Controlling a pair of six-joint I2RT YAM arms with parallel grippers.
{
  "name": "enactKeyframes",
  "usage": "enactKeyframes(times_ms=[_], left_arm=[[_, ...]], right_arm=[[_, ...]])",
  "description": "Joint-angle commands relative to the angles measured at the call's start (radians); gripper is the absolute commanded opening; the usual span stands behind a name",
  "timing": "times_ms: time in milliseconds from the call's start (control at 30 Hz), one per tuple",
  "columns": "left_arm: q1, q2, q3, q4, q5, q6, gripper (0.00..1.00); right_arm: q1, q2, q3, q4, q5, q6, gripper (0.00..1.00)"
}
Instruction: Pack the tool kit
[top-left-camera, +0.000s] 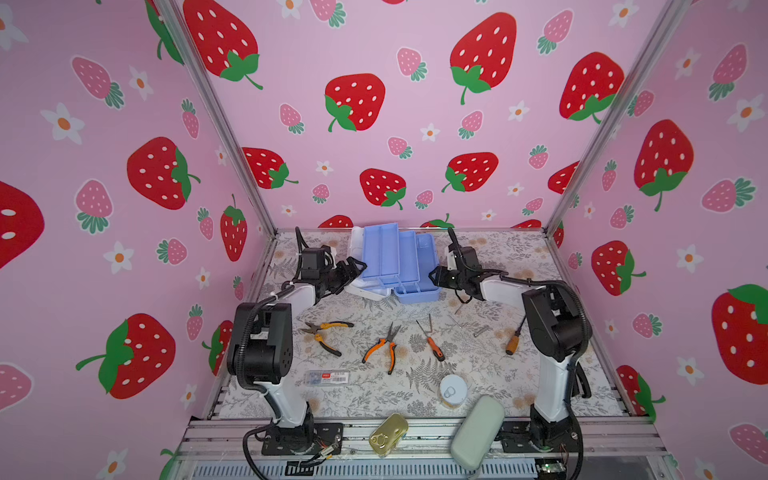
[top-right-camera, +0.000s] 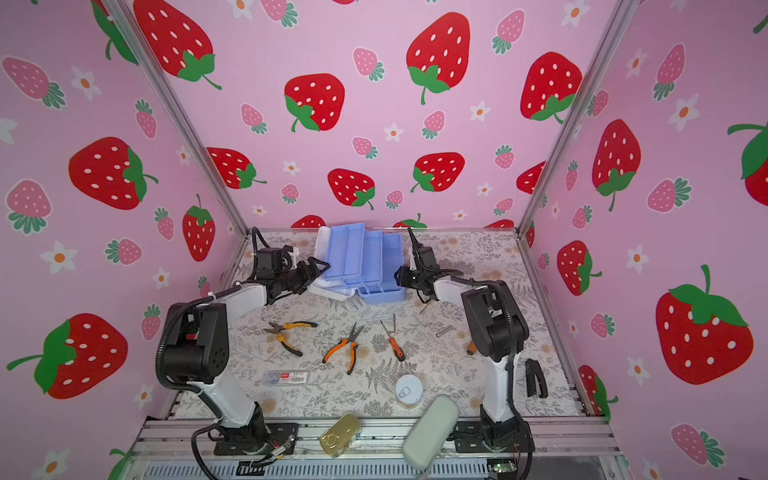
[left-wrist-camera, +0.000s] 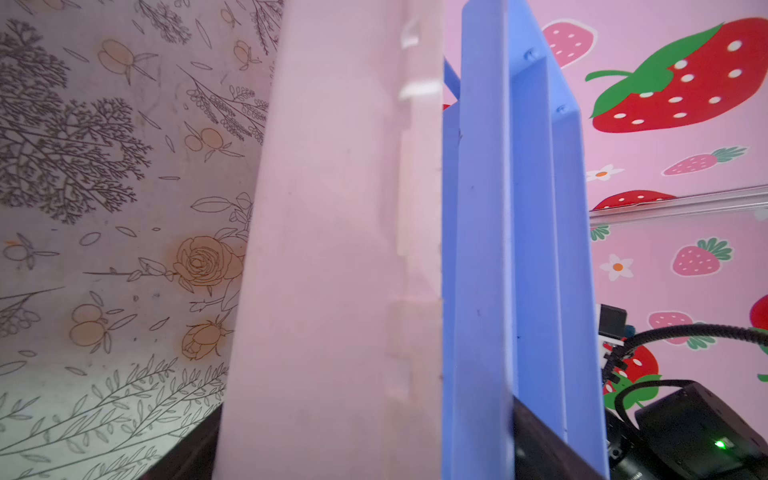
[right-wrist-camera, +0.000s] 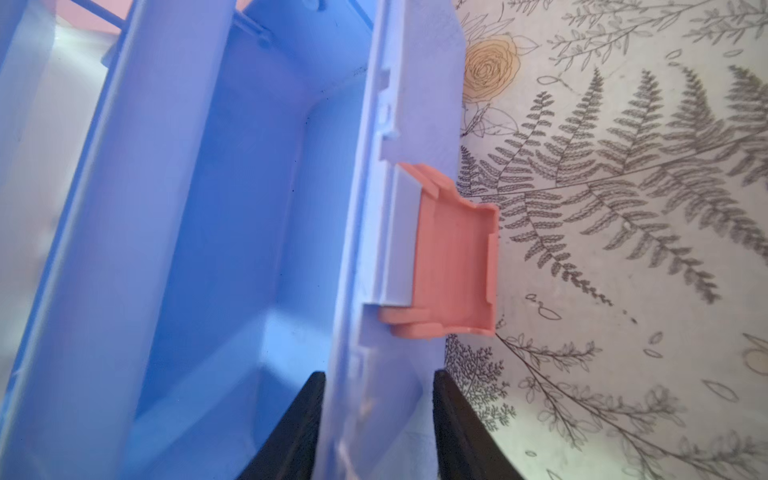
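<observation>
The tool kit (top-left-camera: 399, 266) (top-right-camera: 361, 266) stands open at the back middle of the table, its blue trays fanned out above the blue base and its white lid lying to the left. My left gripper (top-left-camera: 353, 272) (top-right-camera: 316, 272) (left-wrist-camera: 365, 453) is open wide at the kit's left side. The lid (left-wrist-camera: 332, 249) and a tray edge (left-wrist-camera: 482, 249) lie between its fingers. My right gripper (top-left-camera: 432, 276) (top-right-camera: 398, 276) (right-wrist-camera: 376, 415) is shut on the base's right wall, just beside the pink latch (right-wrist-camera: 453, 257). The handle is hidden.
In front of the kit lie yellow pliers (top-left-camera: 326, 332), orange pliers (top-left-camera: 382, 347), an orange-handled tool (top-left-camera: 432, 340), a wooden-handled screwdriver (top-left-camera: 514, 340) and small metal bits (top-left-camera: 480, 331). Nearer are a clear red-label case (top-left-camera: 326, 377), a round tin (top-left-camera: 453, 390), a gold tin (top-left-camera: 388, 434) and a grey-green case (top-left-camera: 476, 432).
</observation>
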Motion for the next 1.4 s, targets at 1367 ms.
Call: enactKeyframes(times_ms=[1367], left_arm=[[0.068, -0.592, -0.302, -0.256, -0.295, 0.088, 0.93]], right_arm=[[0.506, -0.358, -0.21, -0.32, 0.396, 0.132, 0.56]])
